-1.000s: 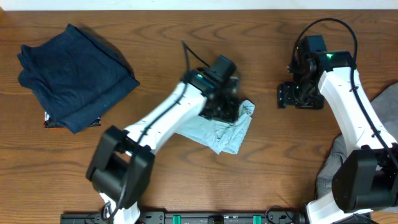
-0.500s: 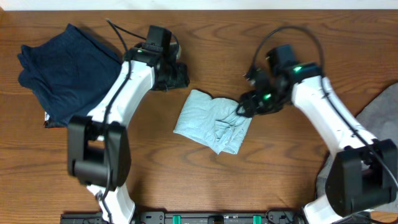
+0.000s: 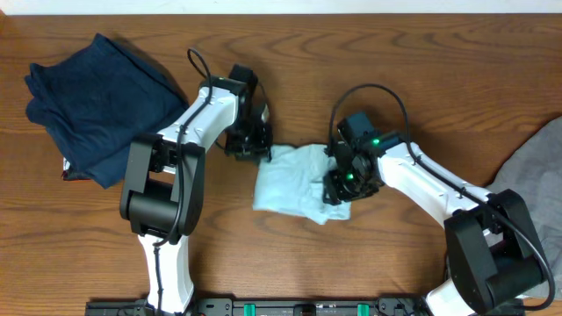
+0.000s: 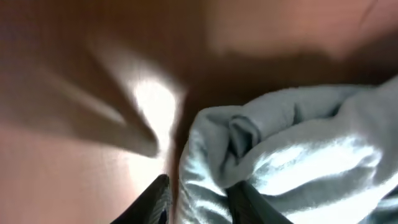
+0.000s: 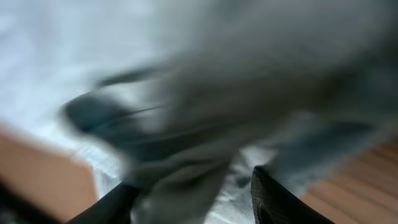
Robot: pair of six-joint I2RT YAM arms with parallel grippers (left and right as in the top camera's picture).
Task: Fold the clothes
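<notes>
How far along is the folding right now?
The dark blue garment lies folded at far left. The left gripper and right gripper are at the crumpled light blue garment, their grip blurred. The grey garment at the right edge is untouched.

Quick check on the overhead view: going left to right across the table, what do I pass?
dark blue clothes pile → left gripper → light blue garment → right gripper → grey garment at the right edge.
</notes>
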